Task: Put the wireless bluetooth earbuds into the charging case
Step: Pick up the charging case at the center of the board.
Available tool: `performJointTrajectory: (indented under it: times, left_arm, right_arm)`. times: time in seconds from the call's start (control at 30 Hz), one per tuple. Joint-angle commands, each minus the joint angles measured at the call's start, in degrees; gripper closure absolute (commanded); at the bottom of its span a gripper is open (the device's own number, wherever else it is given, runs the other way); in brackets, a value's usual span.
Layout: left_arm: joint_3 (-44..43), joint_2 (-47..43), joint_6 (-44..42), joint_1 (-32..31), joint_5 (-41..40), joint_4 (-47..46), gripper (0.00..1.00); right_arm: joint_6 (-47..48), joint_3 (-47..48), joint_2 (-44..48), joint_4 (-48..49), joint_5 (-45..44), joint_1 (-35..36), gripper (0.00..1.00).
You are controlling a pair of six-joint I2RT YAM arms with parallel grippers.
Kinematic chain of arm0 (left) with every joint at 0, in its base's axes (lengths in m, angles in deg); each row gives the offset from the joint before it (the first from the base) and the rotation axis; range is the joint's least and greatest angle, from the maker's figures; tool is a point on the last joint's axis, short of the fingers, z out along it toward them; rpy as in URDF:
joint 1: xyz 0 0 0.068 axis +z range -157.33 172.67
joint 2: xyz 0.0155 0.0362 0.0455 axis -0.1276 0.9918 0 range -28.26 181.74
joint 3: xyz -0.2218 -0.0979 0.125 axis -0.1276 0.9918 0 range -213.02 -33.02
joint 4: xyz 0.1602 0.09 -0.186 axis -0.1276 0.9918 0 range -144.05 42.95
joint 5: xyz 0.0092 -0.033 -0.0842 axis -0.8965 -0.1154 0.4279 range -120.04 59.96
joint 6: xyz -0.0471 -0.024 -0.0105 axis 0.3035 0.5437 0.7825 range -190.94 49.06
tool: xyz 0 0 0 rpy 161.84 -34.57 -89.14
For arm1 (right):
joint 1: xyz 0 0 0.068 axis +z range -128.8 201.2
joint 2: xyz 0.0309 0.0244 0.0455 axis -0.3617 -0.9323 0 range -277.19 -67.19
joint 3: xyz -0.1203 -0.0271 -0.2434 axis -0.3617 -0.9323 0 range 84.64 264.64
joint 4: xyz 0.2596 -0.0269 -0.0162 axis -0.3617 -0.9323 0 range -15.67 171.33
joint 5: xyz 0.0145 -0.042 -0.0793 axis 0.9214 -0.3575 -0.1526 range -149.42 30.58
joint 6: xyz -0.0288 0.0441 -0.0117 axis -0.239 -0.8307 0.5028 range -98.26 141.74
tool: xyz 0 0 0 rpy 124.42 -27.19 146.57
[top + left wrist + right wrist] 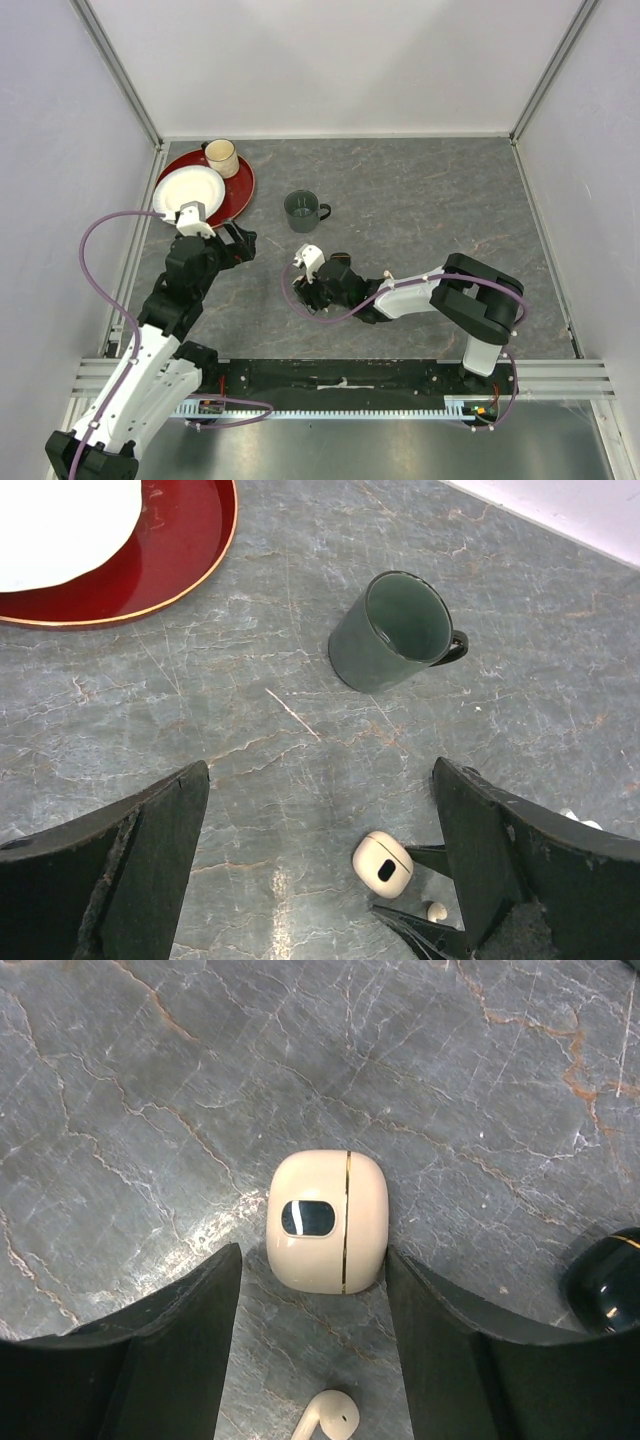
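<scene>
Your right gripper (312, 1260) is standing partly open astride the cream charging case (327, 1222), whose lid is shut. One finger is sitting against or just beside the case, and a strip of table (120, 1110) is showing by the other, so it is gripping nothing. At 6 o'clock from the case a white earbud (325, 1422) is lying on the stone, its stem cut off by the frame. At 4 o'clock a dark glossy lump (605, 1285) is peeking in, half cut off; you cannot tell what it is. Your left gripper (320, 770) is hanging wide open and empty, with the green mug (395, 630) at its 12 o'clock. Pale specks (578, 818) past its finger are too small to identify.
</scene>
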Motion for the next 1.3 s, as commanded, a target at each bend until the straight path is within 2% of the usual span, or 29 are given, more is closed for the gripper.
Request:
performJointTrajectory:
  times: [0.0, 0.6, 0.8, 0.9, 0.97, 1.0, 1.17, 1.27]
  left_arm:
    - [0.58, 0.57, 1.35, 0.3, -0.13, -2.52, 0.01]
    - [0.76, 1.98, 0.73, 0.3, 1.89, -3.49, 0.01]
    - [0.58, 3.03, 0.64, 0.3, 2.68, -3.75, 0.01]
    - [0.32, 3.39, 0.56, 0.3, 3.21, -3.66, 0.01]
    - [0.32, 3.39, 0.64, 0.3, 3.47, -3.66, 0.01]
    - [0.14, 3.39, 0.56, 0.3, 3.73, -3.58, 0.01]
    - [-0.38, 3.65, 0.64, 0.3, 5.58, -3.66, 0.01]
    - [-0.13, 3.65, -0.5, 0.3, 10.14, -6.8, 0.01]
  right_arm:
    - [1.37, 2.24, -1.43, 1.03, -1.41, 0.47, 0.34]
    - [3.48, 3.47, -3.98, 0.15, -3.17, 1.0, 0.42]
    - [3.31, 3.21, -3.89, 0.32, -2.02, 1.0, 0.55]
    - [3.13, 2.77, -2.93, 0.59, -1.58, 1.08, 0.69]
    - [2.69, 1.55, -1.7, 1.46, -1.23, 1.08, 0.74]
    - [2.69, 0.93, 0.13, 2.16, -0.97, 1.0, 0.82]
    - [3.3, -1.01, 8.75, 1.3, 1.23, 1.08, 0.85]
    - [5.93, -1.1, 16.22, -1.95, 3.77, 1.0, 0.88]
